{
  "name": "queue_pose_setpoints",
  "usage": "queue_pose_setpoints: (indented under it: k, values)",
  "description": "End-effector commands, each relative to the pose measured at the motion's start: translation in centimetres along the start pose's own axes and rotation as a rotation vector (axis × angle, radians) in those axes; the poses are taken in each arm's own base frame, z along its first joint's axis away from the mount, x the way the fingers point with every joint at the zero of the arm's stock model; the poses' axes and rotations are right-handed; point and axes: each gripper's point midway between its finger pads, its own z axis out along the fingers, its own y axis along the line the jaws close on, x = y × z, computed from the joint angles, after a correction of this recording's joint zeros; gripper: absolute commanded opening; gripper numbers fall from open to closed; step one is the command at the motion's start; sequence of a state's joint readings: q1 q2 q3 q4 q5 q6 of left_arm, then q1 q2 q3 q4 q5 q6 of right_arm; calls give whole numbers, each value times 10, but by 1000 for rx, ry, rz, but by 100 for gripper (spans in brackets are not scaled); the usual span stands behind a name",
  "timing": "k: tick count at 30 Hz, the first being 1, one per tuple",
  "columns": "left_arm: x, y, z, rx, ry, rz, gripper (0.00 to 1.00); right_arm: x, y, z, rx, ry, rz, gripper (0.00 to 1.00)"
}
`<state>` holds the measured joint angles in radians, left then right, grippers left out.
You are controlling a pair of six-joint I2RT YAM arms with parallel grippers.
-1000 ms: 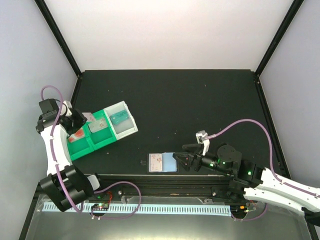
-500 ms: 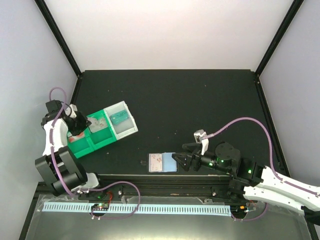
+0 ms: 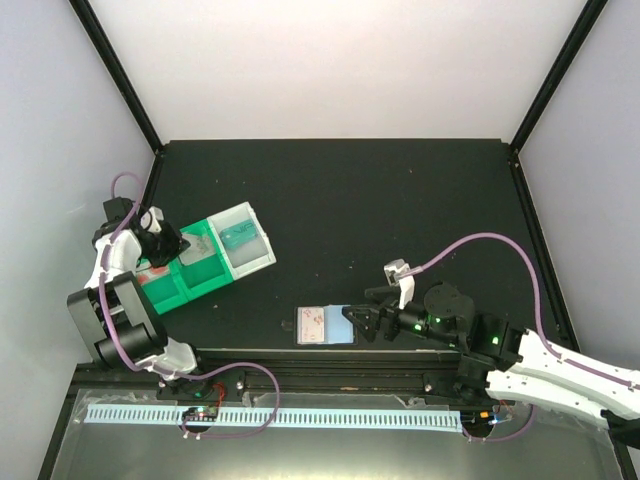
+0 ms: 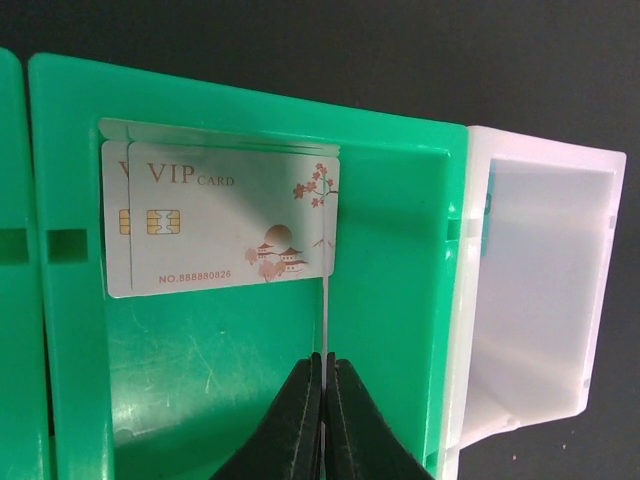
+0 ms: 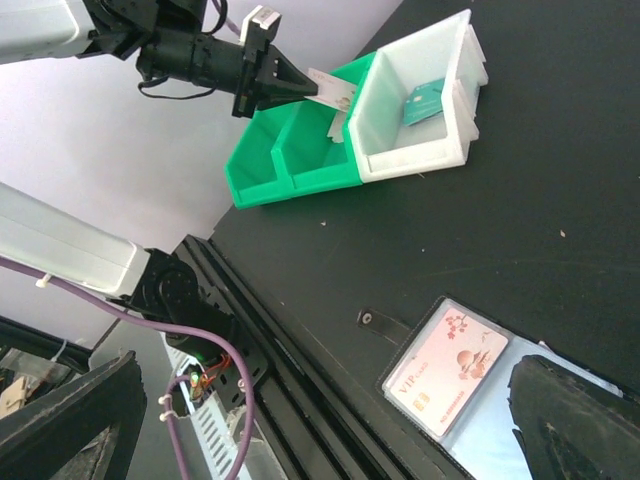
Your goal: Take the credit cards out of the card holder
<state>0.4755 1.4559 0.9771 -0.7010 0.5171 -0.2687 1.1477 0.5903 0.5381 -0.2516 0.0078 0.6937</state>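
Note:
The card holder [image 3: 325,325] lies open flat near the table's front edge, a pink VIP card [image 5: 450,378] in its left pocket beside the pale blue panel [image 5: 481,446]. My right gripper [image 3: 360,322] hovers at the holder's right edge, jaws wide open and empty, its fingers framing the right wrist view [image 5: 325,370]. My left gripper [image 3: 168,243] is over the green tray [image 3: 160,297], shut on a credit card seen edge-on [image 4: 325,310] between its fingertips [image 4: 325,362]. Two VIP cards [image 4: 235,215] lie overlapped in the green compartment [image 4: 45,350] below it.
A white bin [image 3: 250,255] joins the green tray's right end and holds a teal card [image 3: 238,236]. The bin's white wall [image 4: 540,300] stands just right of my left gripper. A black rail [image 3: 330,360] runs along the table's near edge.
My left arm has swung its gripper a little rightward over the green tray, still pinching the card. The right gripper has crept slightly left toward the holder, still open.

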Motion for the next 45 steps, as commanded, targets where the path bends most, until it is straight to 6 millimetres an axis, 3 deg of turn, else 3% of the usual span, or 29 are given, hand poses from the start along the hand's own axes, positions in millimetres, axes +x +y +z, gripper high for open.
queue_pose_setpoints:
  k: [1,16,29,39,45]
  values:
    - [-4,-4,5,24,-1,13,5,-12,4,-2,9,-33,16,100]
    - [-15,-4,17,-2,23,15,7,-12,-7,-9,37,-75,35,100]
    - [-17,3,20,-42,6,-4,5,-18,-6,-8,54,-83,-2,100]
    - [-15,-3,33,-52,20,-2,6,-18,-10,-11,62,-96,-4,100]
    - [-18,-2,33,-74,14,-3,10,-15,-10,-10,54,-93,5,100]
